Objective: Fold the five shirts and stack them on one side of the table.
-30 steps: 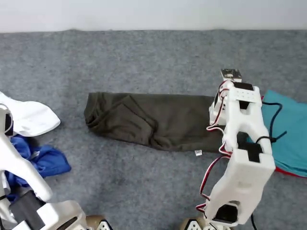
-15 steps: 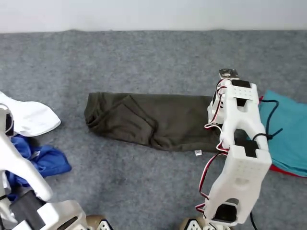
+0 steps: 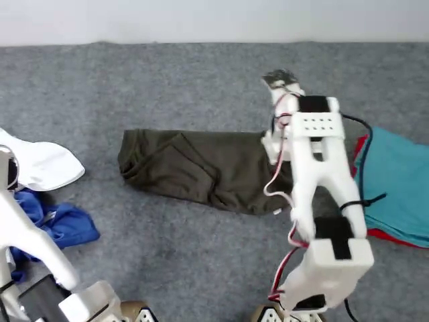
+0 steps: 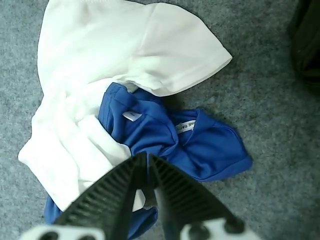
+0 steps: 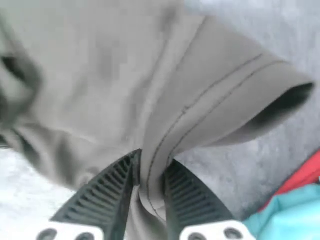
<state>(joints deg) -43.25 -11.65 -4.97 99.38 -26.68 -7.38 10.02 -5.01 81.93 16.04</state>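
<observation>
1. Soft, bright light falls evenly from above across the grey surface (image 3: 201, 268) in the high view.
2. The dark shirt (image 3: 194, 164) throws only a thin, faint shadow along its near edge.
3. The white shirt (image 4: 115, 45) is very bright, its folds barely shaded. A soft shadow lies under its sleeve on the blue shirt (image 4: 200, 145).
4. In the right wrist view the sleeve mouth (image 5: 292, 100) is black inside.

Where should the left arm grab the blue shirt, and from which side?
Likely the exposed end of the blue shirt, coming down from the side away from the white shirt: that end lies bare on the table, while the rest is tangled under white cloth.
</observation>
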